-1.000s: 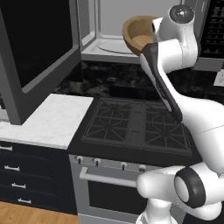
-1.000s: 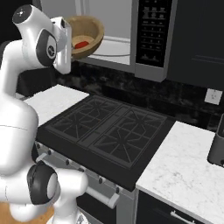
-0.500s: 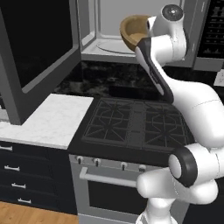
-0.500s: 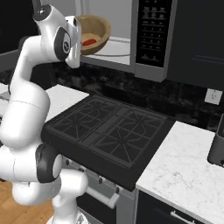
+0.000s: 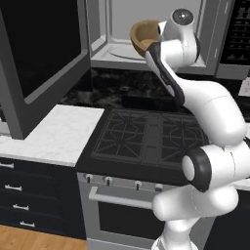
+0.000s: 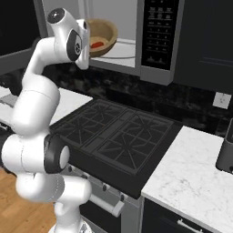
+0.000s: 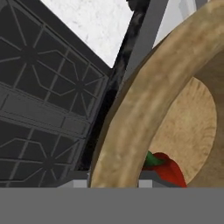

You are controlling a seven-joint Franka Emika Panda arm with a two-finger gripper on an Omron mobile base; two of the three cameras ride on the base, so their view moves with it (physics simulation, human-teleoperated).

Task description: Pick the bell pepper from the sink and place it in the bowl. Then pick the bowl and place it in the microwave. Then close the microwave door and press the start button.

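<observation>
My gripper [image 5: 157,38] is shut on the near rim of the tan wooden bowl [image 5: 145,35], holding it tilted in the air at the mouth of the open microwave [image 5: 128,19]. The red bell pepper [image 6: 96,44] lies inside the bowl [image 6: 103,35]. In the hand view the thick bowl rim [image 7: 144,109] runs between my fingertips, and the bell pepper [image 7: 169,169] rests low in the hollow. The microwave door [image 5: 45,53] stands swung open to the left. The dark control panel [image 6: 157,32] is to the right of the opening.
A black gas stove [image 5: 149,134] lies directly below the bowl, with the oven front [image 5: 122,205] under it. White marble counters [image 5: 53,132] flank the stove on both sides [image 6: 191,177]. A dark appliance [image 6: 226,152] stands at the far right.
The arm has carried the bowl with the pepper a little further toward the microwave opening. The grip on the rim is unchanged.
</observation>
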